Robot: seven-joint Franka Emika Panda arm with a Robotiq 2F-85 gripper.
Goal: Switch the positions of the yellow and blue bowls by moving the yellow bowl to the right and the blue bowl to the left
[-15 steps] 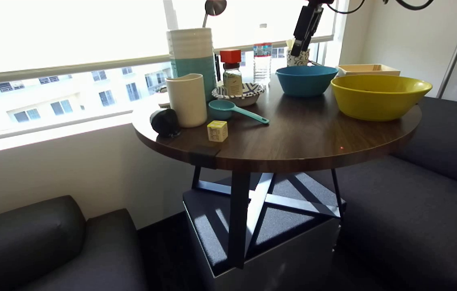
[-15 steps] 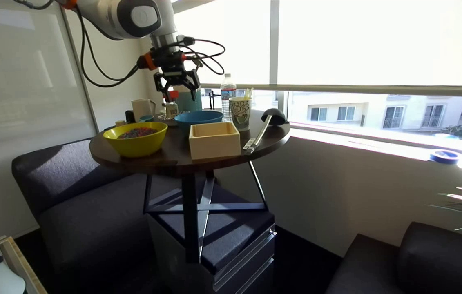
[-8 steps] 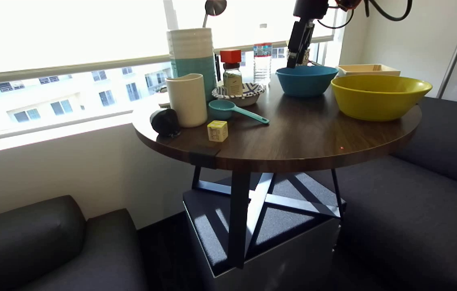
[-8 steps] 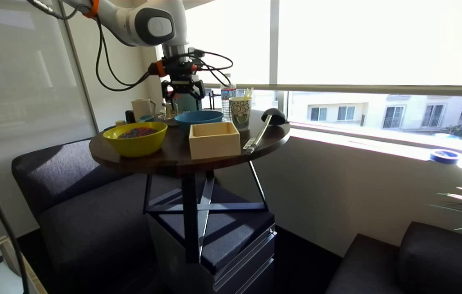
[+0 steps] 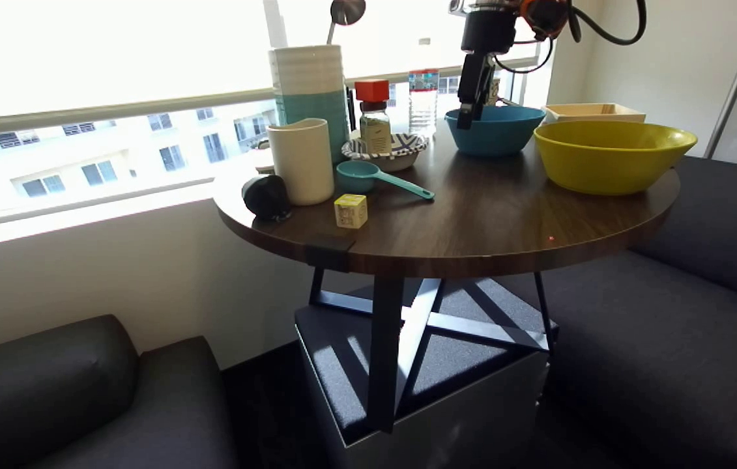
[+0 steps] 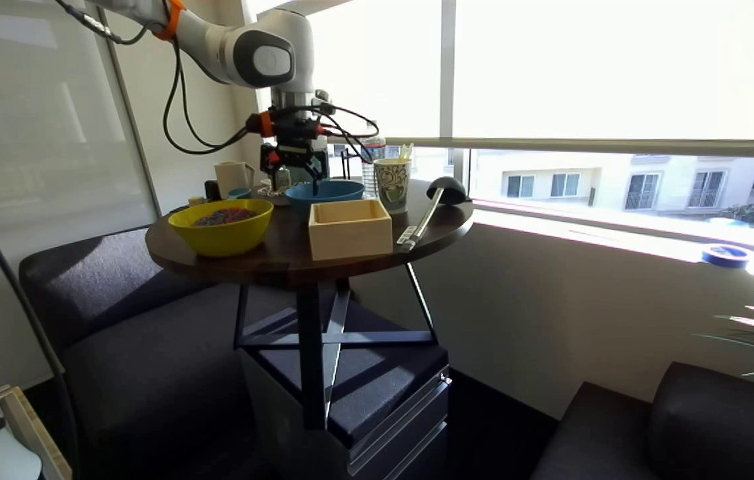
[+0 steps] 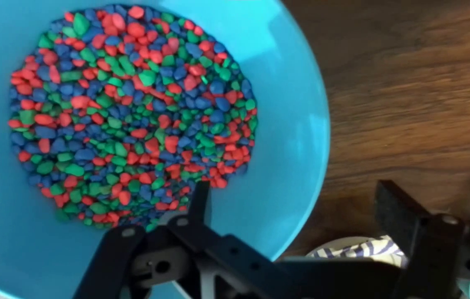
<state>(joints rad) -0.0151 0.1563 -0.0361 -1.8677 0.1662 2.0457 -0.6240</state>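
Straddling the rim of the blue bowl (image 7: 286, 108), the pincer (image 7: 293, 189) stands wide, presumably to pinch its wall. Contained pebbles (image 7: 135, 116) likely add weight, warranting a firm grip.

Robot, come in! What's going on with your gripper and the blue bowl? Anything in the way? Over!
Gripper open, astride rim of blue bowl. Bowl loaded with coloured pebbles, not yet gripped. Patterned bowl nearby, might get bumped.
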